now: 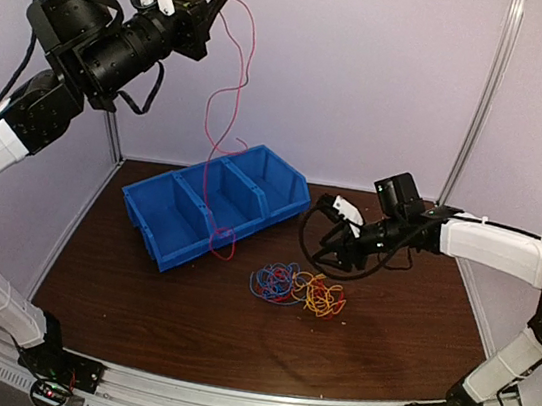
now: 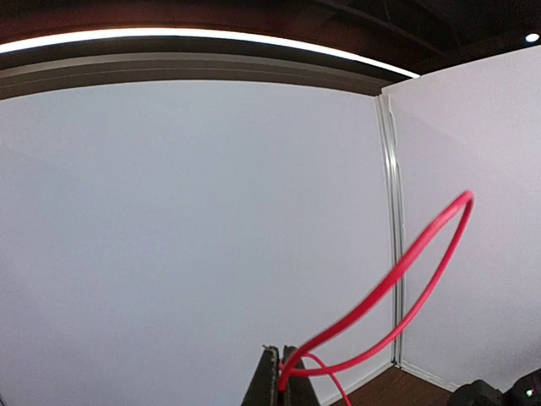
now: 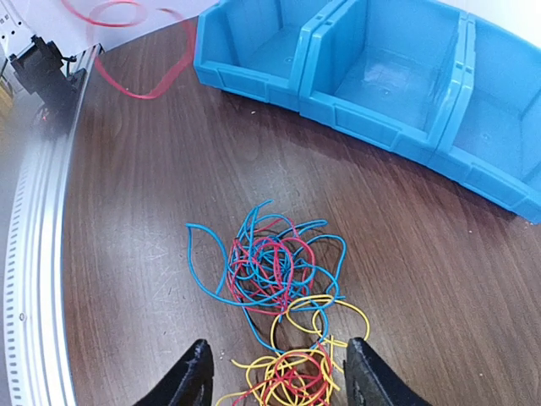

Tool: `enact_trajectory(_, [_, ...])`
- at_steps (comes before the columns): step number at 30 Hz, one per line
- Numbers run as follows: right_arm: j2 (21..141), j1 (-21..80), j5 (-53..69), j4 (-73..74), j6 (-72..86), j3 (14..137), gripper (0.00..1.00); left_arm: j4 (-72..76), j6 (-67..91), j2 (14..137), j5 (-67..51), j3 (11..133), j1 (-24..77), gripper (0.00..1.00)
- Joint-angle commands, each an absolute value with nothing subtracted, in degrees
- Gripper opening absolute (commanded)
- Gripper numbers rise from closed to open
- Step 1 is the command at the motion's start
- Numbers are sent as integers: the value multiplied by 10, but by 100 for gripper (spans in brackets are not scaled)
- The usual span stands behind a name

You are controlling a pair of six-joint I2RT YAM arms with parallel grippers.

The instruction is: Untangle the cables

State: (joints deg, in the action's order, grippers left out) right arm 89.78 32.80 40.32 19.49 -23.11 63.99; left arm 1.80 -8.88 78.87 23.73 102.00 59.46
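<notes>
left gripper (image 2: pixel 280 385) up high, clamped on red cable (image 2: pixel 397 270); right gripper (image 3: pixel 277 372) spread open over tangled cables (image 3: pixel 279 283) at worktop (image 1: pixel 134 315) centre.

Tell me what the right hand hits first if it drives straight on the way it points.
The right hand would probably meet the yellow end of the cables first, lying right ahead of it; depth is unclear.

Table (image 1: pixel 137 295) bears blue bin (image 1: pixel 166 247) — and tangled cables (image 1: pixel 297 290).

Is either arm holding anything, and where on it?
The left gripper pinches the red cable at the base of a loop, the rest dangling; the right gripper is open, empty.
</notes>
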Motion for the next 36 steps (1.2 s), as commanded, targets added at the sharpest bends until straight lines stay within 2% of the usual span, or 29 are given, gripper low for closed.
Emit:
enact_trajectory(1, [827, 308, 415, 262, -276, 640, 56, -35, -49, 791, 272, 1019, 556, 0])
enact_trajectory(8, [712, 226, 430, 130, -216, 523, 59, -124, 8, 814, 218, 1032, 444, 0])
enact_trajectory(12, [701, 209, 391, 121, -228, 496, 59, -190, 38, 840, 199, 1071, 381, 0])
enact_trajectory(21, [712, 207, 401, 108, -235, 482, 59, -200, 62, 851, 151, 1031, 263, 0])
enact_trajectory(29, [712, 207, 395, 108, -242, 480, 60, -200, 71, 851, 137, 1011, 199, 0])
enact_trajectory(36, [721, 207, 392, 109, -249, 480, 60, -190, 76, 856, 117, 952, 195, 0])
